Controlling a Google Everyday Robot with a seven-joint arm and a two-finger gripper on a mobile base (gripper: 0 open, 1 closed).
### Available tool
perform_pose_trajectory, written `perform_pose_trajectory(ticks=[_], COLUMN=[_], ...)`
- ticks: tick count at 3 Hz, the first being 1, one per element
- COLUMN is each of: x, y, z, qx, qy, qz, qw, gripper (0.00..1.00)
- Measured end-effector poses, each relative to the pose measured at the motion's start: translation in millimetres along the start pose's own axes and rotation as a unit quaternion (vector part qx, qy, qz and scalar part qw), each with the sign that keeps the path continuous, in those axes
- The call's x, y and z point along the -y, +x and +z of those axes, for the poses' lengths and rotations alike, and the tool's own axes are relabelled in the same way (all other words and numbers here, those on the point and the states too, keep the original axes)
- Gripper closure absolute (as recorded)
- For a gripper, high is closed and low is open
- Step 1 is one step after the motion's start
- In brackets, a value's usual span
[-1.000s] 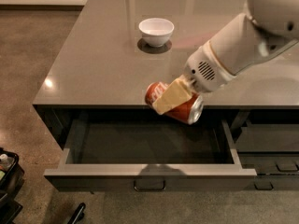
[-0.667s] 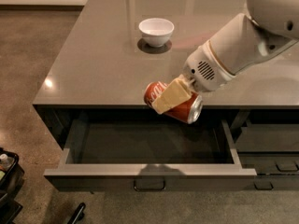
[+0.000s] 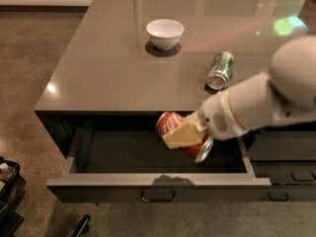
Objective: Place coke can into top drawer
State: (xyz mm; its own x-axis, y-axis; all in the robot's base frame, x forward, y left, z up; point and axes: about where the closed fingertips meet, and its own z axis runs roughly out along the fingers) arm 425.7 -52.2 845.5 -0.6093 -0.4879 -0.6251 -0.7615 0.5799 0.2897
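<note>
I had the gripper [image 3: 183,134] clamped across the middle of the coke can [image 3: 170,122], its pale fingers closed on it. The can hung tilted, one silver end lower right, above the open top drawer [image 3: 118,180]. On the countertop [image 3: 98,73] behind sat a white bowl [image 3: 165,32] and a green and silver can [image 3: 220,69] on its side.

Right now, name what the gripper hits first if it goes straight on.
Probably the bare floor of the top drawer: the gripper, jaws shut on the coke can, points down-left above it; depth unclear.
</note>
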Motion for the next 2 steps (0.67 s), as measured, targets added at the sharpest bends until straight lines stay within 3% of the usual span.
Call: perform_pose_trajectory(ticks=[1,2], x=[13.1,45.0], y=[42.9,66.3], z=[25.4,46.3], qx=[0.017,0.023], qy=[0.040,0.069], qz=[0.034,0.066], qw=[0.9985,0.9951], gripper=[1.00,1.00])
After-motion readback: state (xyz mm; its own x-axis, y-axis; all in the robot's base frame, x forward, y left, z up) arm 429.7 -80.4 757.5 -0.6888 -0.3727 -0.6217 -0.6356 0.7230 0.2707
